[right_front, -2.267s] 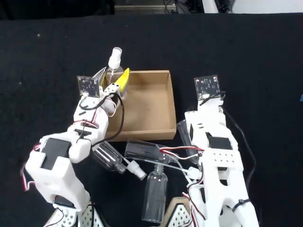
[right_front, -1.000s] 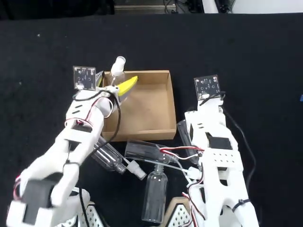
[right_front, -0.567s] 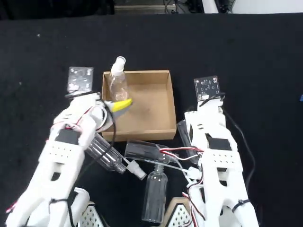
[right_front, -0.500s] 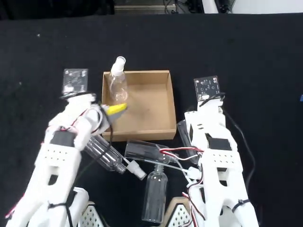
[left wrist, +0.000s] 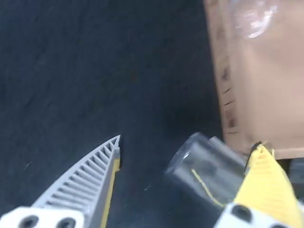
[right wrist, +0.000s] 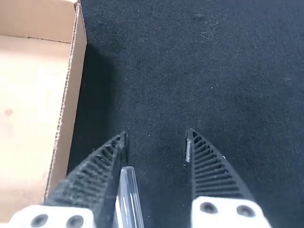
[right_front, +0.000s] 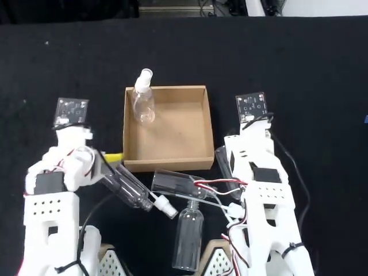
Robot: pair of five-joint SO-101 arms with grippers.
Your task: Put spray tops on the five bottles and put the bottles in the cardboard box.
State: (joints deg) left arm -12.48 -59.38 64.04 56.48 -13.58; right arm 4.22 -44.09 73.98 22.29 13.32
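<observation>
A clear bottle with a white spray top (right_front: 142, 101) stands in the far left corner of the cardboard box (right_front: 178, 135), free of any gripper. My left gripper (right_front: 110, 157) is open beside the box's near left corner, over the base of a lying uncapped bottle (right_front: 133, 190) with a loose spray top beside it. The left wrist view shows that base (left wrist: 204, 164) by the yellow finger (left wrist: 263, 180), with the box (left wrist: 266, 95) beyond. My right gripper (right wrist: 156, 134) is open over bare table right of the box (right wrist: 33, 95), a clear bottle (right wrist: 127, 197) just below it.
Two more clear bottles lie near the front, one (right_front: 175, 183) across the middle and one uncapped (right_front: 188, 233) pointing at it. Another bottle (right_front: 222, 164) lies partly under the right arm (right_front: 259, 178). Wires cross above them. Black cloth stretches far behind and to both sides.
My left gripper let go of the spray-topped bottle, which now stands in the box, and the arm drew back to the near left. The right arm has not moved.
</observation>
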